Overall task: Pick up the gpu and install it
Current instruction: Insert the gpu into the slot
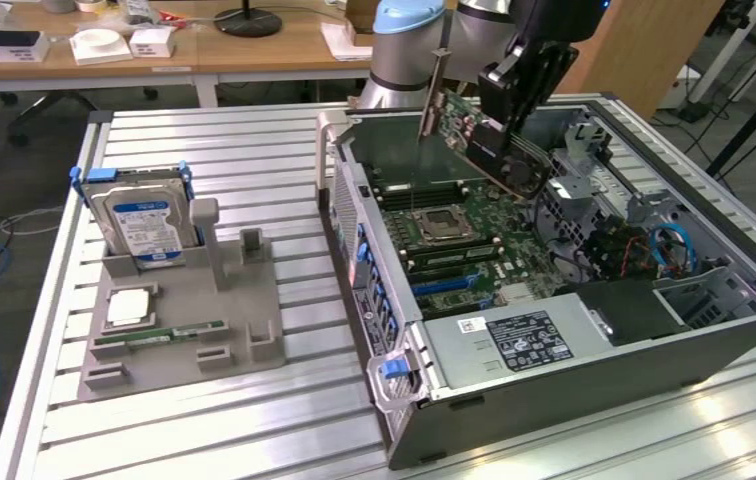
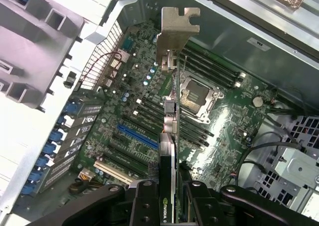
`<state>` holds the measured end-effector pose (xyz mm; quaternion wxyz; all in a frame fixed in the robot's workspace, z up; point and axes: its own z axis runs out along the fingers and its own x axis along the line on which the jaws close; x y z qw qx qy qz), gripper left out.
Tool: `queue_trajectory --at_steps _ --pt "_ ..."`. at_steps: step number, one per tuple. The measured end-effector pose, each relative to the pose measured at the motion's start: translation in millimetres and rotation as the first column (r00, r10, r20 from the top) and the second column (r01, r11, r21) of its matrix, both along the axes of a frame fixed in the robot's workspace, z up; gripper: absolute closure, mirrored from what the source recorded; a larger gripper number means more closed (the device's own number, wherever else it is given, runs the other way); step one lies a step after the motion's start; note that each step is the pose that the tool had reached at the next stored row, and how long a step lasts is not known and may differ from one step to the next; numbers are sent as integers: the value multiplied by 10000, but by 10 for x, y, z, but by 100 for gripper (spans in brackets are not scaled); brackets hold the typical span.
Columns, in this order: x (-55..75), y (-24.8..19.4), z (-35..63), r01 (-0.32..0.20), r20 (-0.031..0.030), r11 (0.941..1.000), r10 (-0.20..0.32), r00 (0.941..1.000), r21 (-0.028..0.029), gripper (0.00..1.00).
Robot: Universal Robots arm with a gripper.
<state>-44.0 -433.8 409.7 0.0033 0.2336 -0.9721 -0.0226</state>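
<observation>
While the gripper (image 1: 505,120) hangs over the open case (image 1: 592,390), its jaws are clenched on the gpu (image 1: 478,135), one finger on each flat face. The wrist view shows this plainly, with the card (image 2: 169,136) standing edge-on between the black fingers (image 2: 144,201). The gpu is in the air, clear of the motherboard (image 1: 478,235) and touching nothing but the jaws. It hangs over the far half of the case, roughly above the socket (image 1: 434,227) and the memory rows.

Its long axis runs straight out from the jaws. The metal bracket (image 2: 179,24) is the end farthest from the gripper and points mostly toward the case's far long wall and only partly toward the perforated wall (image 1: 351,220), the one that faces the middle of the table (image 1: 218,420). In the exterior view the card sits on edge and slopes, its bracket end higher than the gripped end.

The expansion slots, the blue one (image 2: 134,136) among them, lie lower on the board, toward the case's near end. So the card is above them and offset toward the far end. I judge its long axis is not yet parallel to the slots.

On the table's other side, the hard drive (image 1: 145,220) and memory stick (image 1: 158,335) sit in the grey holder (image 1: 251,345).
</observation>
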Motion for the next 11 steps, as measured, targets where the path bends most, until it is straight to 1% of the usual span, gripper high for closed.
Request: queue_trajectory --at_steps 11 --pt "0 0 0 -412 0 9991 412 9991 0 74"
